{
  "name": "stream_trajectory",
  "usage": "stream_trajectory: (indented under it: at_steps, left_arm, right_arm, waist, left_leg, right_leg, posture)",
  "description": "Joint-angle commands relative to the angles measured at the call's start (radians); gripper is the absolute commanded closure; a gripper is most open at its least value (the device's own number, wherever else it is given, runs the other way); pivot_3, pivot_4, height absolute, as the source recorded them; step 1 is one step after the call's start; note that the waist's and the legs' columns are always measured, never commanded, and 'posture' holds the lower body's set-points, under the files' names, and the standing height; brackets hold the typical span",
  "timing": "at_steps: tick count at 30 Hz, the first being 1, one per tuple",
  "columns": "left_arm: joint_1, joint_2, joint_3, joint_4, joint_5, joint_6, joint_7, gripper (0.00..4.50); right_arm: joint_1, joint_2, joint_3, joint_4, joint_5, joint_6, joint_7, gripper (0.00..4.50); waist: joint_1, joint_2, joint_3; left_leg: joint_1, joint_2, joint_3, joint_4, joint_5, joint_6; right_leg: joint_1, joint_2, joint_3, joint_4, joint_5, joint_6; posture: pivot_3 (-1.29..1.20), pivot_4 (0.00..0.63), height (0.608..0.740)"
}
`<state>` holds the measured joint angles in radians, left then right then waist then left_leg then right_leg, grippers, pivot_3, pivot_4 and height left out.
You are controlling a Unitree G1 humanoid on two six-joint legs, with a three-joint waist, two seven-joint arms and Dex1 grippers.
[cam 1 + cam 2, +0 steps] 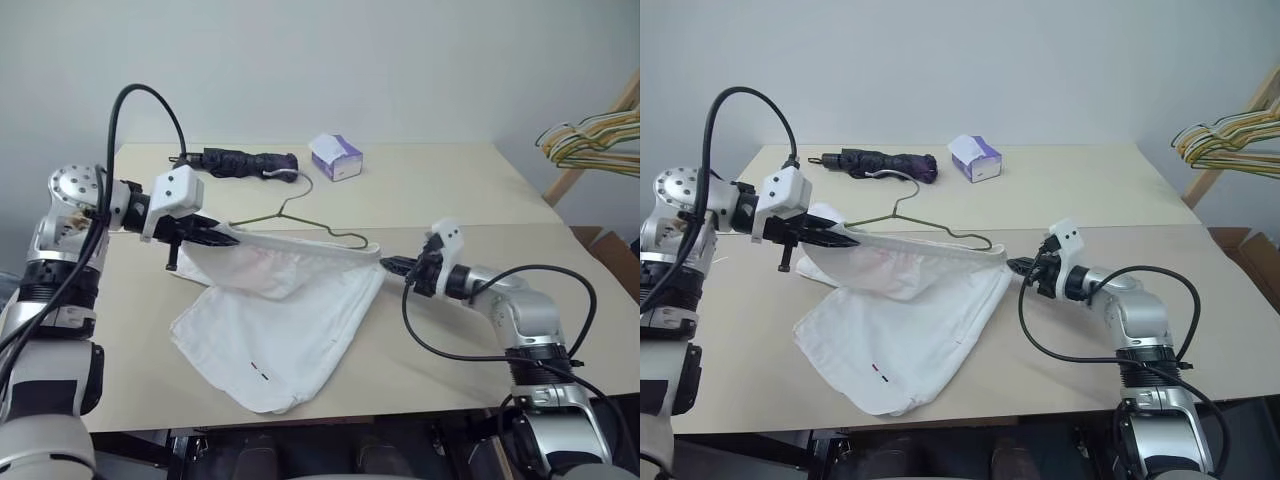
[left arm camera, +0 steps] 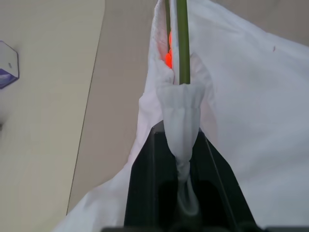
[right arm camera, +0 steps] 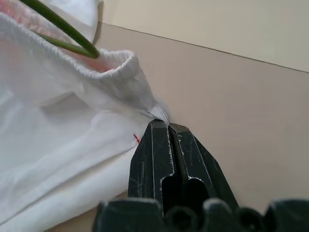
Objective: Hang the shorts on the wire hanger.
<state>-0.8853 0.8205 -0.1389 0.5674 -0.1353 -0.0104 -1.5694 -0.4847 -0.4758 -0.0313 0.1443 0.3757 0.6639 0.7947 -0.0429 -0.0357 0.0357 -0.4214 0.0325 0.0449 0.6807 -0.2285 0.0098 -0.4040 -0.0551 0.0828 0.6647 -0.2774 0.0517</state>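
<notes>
White shorts (image 1: 290, 310) stretch between both shut claws, left claw (image 1: 228, 238) and right claw (image 1: 392, 265), holding the waistband taut along the wire hanger (image 1: 310, 222).

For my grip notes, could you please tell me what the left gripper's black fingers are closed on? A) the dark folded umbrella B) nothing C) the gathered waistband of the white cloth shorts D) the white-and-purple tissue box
C: in the left wrist view the left gripper pinches a bunched fold of the white cloth shorts beside the thin olive wire hanger.
</notes>
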Motion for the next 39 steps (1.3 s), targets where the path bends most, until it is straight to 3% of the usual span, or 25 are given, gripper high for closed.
stream_trajectory:
  at_steps: [1,11,19,27,32,39]
  left_arm:
    - [-0.034,0.016,0.004,0.019,0.028,-0.018,0.013,4.5]
    - [-0.037,0.014,-0.029,0.07,0.105,-0.078,0.052,4.5]
    - [-0.042,0.005,-0.017,0.048,0.105,-0.071,0.095,4.5]
    - [-0.069,-0.032,-0.017,0.06,0.105,-0.088,0.143,4.5]
    - [-0.085,-0.048,0.005,0.063,0.088,-0.078,0.177,4.5]
    - [-0.048,-0.041,0.015,0.034,0.067,-0.079,0.159,4.5]
  right_arm:
    - [0.003,-0.027,-0.021,-0.047,-0.008,-0.027,-0.015,4.46]
    - [-0.043,-0.079,0.015,-0.184,-0.032,-0.047,-0.007,4.46]
    - [-0.103,-0.166,0.136,-0.249,-0.146,-0.171,0.071,4.46]
    - [-0.321,-0.096,0.217,-0.323,-0.175,-0.106,0.058,4.46]
    - [-0.3,-0.111,0.301,-0.314,-0.287,-0.191,0.055,4.46]
    - [-0.304,-0.087,0.297,-0.269,-0.343,-0.245,0.015,4.46]
  waist:
    - [-0.002,0.0,0.0]
    - [-0.001,0.0,0.0]
    - [0.0,0.0,0.0]
    - [-0.001,0.0,0.0]
    - [0.007,0.0,0.0]
    - [0.004,0.0,0.0]
  left_leg:
    - [0.0,0.0,0.0,0.0,0.0,0.0]
    - [0.0,0.0,0.0,0.0,0.0,0.0]
    - [-0.001,0.0,0.0,0.0,0.0,0.0]
    - [0.0,0.001,0.0,0.0,0.0,0.0]
    - [-0.001,-0.001,0.0,0.001,0.0,0.0]
    - [-0.001,0.0,0.0,0.001,0.0,0.0]
  right_leg:
    - [0.0,0.0,0.0,0.0,0.0,0.0]
    - [0.0,0.0,0.0,0.0,0.0,0.0]
    - [-0.001,0.0,0.0,0.0,0.0,0.0]
    - [-0.001,0.0,0.0,0.0,0.0,0.0]
    - [-0.001,-0.002,-0.001,0.0,0.0,0.0]
    - [-0.001,-0.001,-0.002,0.0,0.0,0.0]
  posture:
    - [-0.01,0.0,0.74]
    - [0.0,0.0,0.74]
    - [0.01,0.0,0.74]
    - [0.0,0.0,0.74]
    - [0.01,0.0,0.74]
    - [0.01,0.0,0.74]
